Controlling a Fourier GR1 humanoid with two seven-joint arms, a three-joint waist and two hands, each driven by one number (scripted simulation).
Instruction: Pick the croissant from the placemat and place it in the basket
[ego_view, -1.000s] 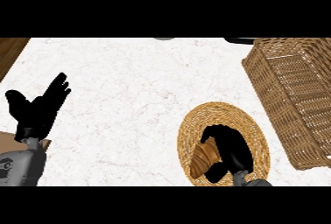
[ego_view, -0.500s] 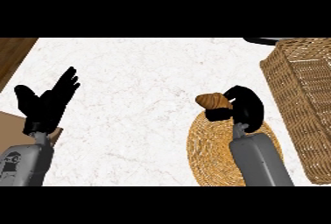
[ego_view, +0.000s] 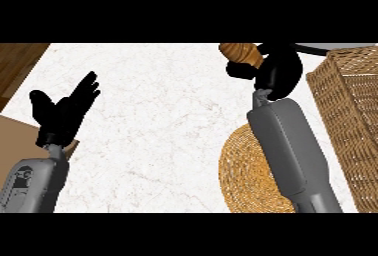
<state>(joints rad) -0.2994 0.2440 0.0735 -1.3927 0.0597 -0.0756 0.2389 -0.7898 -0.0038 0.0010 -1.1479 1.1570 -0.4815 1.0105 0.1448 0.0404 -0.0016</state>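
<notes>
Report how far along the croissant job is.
Done: the croissant is off the round woven placemat. In hand: the right hand curls round it, held up left of the basket. Left: carry it over the basket rim and release. The left hand rests open at the left.

The golden-brown croissant (ego_view: 241, 52) hangs in the air near the view's top, pinched in the right hand (ego_view: 277, 70) (only its ridged end shows). Below lies the round woven placemat (ego_view: 247, 175); the tall wicker basket (ego_view: 354, 115) stands at right.
</notes>
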